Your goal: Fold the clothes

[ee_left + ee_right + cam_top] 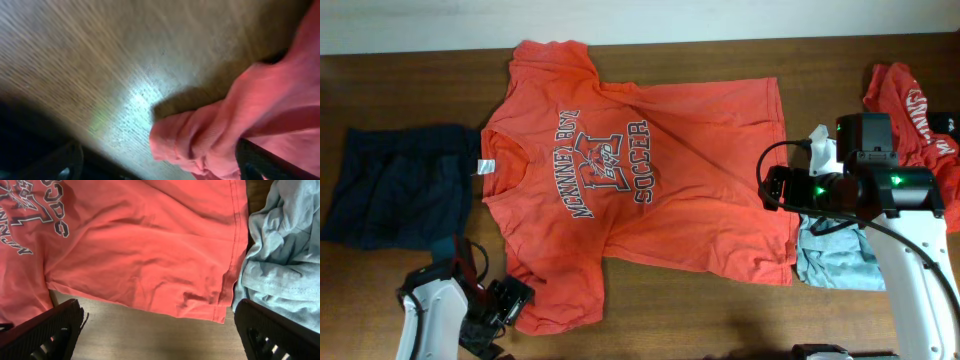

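Grip, left: the left end effector (160, 167) stands spread wide with nothing clamped. Its dark fingers (272, 162) show at the two lower corners of its wrist view.
Between the left fingers: the edge of one sleeve (205, 137) is bunched into soft rolled folds. It lies close to the right-hand finger and casts a shadow on the bare wood.
Grip, right: the right end effector (157, 330) is likewise wide apart and empty, with a black finger at each lower corner of its wrist view.
Below the right fingers: the near corner of the hem (234, 240) lies flat and lightly wrinkled, with a double-stitched seam along its edge.
Shirt (650, 170): soft, matte orange fabric, spread face up across the middle of the counter (720, 315). The collar points left, the hem points right, and both short sleeves lie out.
Print (610, 160): arched grey-and-white lettering in which "SOCCER" can be read.
Tag (487, 166): a small white rectangle at the collar.
Grey cloth (285, 255): pale blue-grey and crumpled, touching the hem's near corner.
Navy cloth (400, 185): a dark, rumpled garment just beside the collar on the left.
Red cloth (910, 110): a crumpled heap with white lettering at the far right, beyond the right arm.
Counter surface: brown wood with fine straight grain and a dull sheen.
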Robot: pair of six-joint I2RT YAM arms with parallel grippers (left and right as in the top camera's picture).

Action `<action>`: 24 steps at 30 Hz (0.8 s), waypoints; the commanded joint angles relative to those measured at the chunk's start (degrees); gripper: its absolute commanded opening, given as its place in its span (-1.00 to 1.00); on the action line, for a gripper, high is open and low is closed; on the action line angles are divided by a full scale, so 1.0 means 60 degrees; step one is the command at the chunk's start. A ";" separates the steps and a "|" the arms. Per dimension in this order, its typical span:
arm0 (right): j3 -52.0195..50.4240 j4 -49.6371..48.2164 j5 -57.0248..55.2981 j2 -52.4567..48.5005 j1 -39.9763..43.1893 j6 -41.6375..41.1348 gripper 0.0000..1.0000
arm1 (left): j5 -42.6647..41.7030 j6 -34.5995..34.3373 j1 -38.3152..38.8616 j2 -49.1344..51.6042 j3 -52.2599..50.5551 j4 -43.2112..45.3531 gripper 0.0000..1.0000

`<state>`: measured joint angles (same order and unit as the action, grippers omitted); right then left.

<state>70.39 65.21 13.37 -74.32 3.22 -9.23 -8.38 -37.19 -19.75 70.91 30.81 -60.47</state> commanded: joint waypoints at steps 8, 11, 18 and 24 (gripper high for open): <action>0.0127 -0.0004 -0.0091 -0.0055 0.0029 -0.0025 0.97 | -0.0605 0.0787 -0.0066 -0.0084 -0.0113 0.0215 -0.65; 0.0127 -0.0004 -0.0091 -0.0055 0.0029 -0.0025 0.97 | -0.1224 0.1701 -0.0066 -0.0087 -0.0109 0.0131 -0.80; 0.0127 -0.0004 -0.0091 -0.0055 0.0029 -0.0025 0.97 | -0.1719 0.2718 -0.0066 -0.0499 0.0193 0.0095 -0.93; 0.0127 0.0000 -0.0091 -0.0055 0.0029 -0.0025 0.97 | -0.1723 0.2718 -0.0066 -0.1195 0.0546 -0.0007 -0.99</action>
<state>70.39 65.19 13.37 -74.32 3.22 -9.21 -17.54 -22.57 -19.81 66.11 31.70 -60.20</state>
